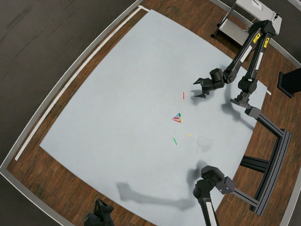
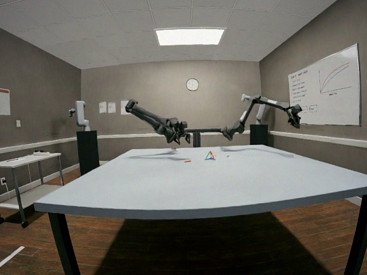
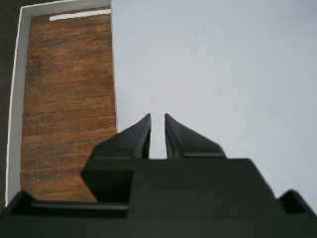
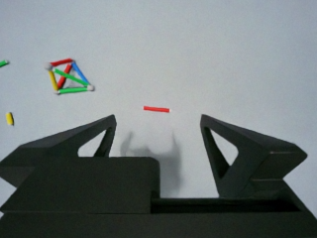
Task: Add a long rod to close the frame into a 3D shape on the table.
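The frame (image 1: pixel 177 117) is a small pyramid of red, green, blue and yellow rods on steel balls, standing mid-table; it also shows in the right wrist view (image 4: pixel 68 77) and in the exterior view (image 2: pixel 210 156). A loose long red rod (image 1: pixel 183 95) lies flat beyond it, just ahead of my right gripper (image 4: pixel 158 121) in the wrist view (image 4: pixel 157 109). My right gripper (image 1: pixel 196 90) hovers open and empty above the table. A loose green rod (image 1: pixel 175 141) and a short yellow rod (image 1: pixel 188 135) lie on the frame's other side. My left gripper (image 3: pixel 158 118) (image 1: pixel 100 211) is shut on nothing, raised beyond the table edge.
A faint translucent shape (image 1: pixel 204 143) sits on the table near the yellow rod. The arms' metal mount (image 1: pixel 269 150) borders the table. A white cart (image 1: pixel 239 29) and a black pedestal (image 1: pixel 290 81) stand on the wooden floor.
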